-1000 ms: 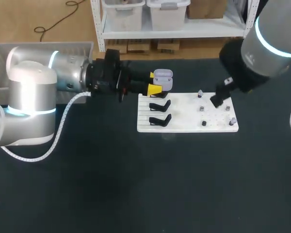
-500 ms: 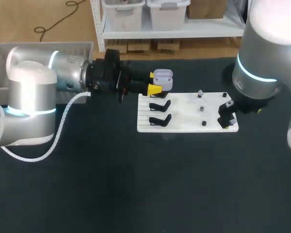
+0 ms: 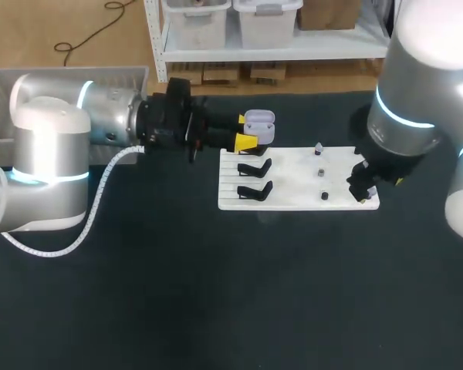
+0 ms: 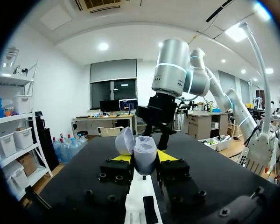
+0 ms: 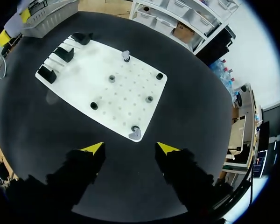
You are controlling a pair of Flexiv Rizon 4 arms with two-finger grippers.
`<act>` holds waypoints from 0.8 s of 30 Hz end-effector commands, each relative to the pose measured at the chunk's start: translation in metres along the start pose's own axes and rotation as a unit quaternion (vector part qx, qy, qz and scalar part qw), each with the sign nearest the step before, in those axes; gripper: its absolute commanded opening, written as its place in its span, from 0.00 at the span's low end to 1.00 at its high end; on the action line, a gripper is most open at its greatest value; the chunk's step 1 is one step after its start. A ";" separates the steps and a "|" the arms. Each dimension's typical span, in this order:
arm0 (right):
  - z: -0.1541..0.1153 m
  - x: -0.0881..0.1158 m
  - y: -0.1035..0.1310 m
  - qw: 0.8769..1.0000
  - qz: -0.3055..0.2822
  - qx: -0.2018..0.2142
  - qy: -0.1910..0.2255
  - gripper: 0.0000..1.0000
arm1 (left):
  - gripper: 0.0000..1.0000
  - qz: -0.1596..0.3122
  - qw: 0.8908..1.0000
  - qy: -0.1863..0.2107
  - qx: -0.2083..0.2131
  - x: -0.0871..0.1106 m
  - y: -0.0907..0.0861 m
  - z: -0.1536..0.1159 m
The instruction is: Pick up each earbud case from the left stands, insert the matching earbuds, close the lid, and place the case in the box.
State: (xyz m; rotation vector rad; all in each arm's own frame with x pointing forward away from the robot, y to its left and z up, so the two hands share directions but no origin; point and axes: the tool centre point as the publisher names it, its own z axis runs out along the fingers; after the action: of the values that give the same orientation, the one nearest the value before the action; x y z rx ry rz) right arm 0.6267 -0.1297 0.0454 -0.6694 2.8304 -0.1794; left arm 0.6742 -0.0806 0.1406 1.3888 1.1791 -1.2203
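A lilac earbud case with its lid up hangs above the far left corner of the white board. My left gripper is shut on it. In the left wrist view the case sits between the yellow tips of this gripper. My right gripper stands low over the board's near right corner. In the right wrist view the right gripper is open, and a small grey earbud on the board's corner lies just ahead of its tips, untouched.
Three empty black stands sit on the board's left side. One more earbud stands on a peg at the board's far edge. A grey box lies at the far left.
My right arm has swung down from the board's far right to its near right corner, and its gripper now hangs lower. The left arm has held still with the case.
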 end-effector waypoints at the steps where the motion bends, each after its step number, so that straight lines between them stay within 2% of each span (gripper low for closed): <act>1: 0.012 -0.006 0.002 1.000 -0.002 0.004 0.003 0.65 | 0.00 0.001 1.000 0.000 -0.003 0.000 -0.001 0.000; 5: 0.019 -0.005 -0.002 1.000 -0.001 0.010 0.002 0.49 | 0.00 0.001 1.000 0.000 -0.003 0.000 -0.001 0.000; 24: 0.032 -0.004 -0.009 0.999 -0.001 0.031 -0.014 0.41 | 0.00 0.001 1.000 0.000 -0.003 0.000 -0.001 0.000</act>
State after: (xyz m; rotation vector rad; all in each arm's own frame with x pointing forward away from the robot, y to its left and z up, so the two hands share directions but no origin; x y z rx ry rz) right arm 0.6442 -0.1371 0.0211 -0.6615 2.8017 -0.2492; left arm 0.6742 -0.0806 0.1406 1.3888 1.1792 -1.2203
